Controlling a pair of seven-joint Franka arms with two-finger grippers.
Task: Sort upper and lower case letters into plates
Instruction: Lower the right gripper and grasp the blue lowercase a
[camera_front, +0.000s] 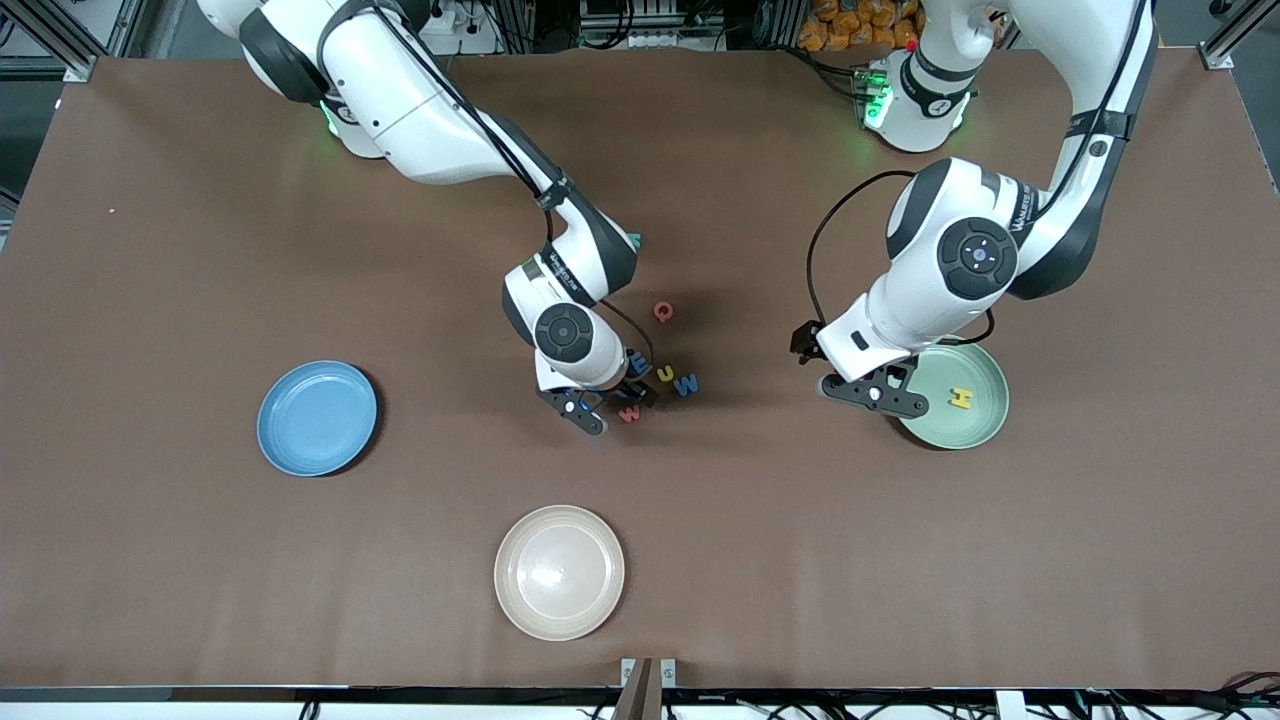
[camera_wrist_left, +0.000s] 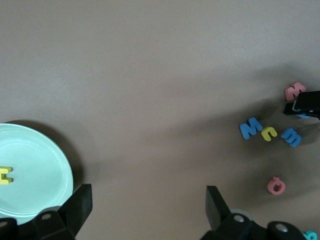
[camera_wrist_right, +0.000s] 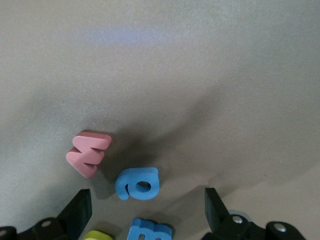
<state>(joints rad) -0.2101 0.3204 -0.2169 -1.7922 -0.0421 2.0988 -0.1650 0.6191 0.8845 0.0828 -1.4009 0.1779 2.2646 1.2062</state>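
My right gripper (camera_front: 610, 398) hangs open low over the cluster of letters mid-table. A blue letter (camera_wrist_right: 138, 183) lies on the table just ahead of its jaws, with a pink one (camera_wrist_right: 89, 154) beside it and another blue one (camera_wrist_right: 149, 231) between the fingers. A yellow letter (camera_front: 664, 374), a blue one (camera_front: 686, 384) and a red one (camera_front: 662, 312) lie close by. My left gripper (camera_front: 868, 393) is open and empty over bare table beside the mint green plate (camera_front: 985, 420), which holds a yellow H (camera_front: 961, 398). The blue plate (camera_front: 317, 417) holds nothing.
A cream-beige plate (camera_front: 559, 571) sits nearer the front camera than the letters. The two arms' forearms stand over the middle of the brown table (camera_front: 150, 300). A teal piece (camera_wrist_left: 310, 234) shows at the edge of the left wrist view.
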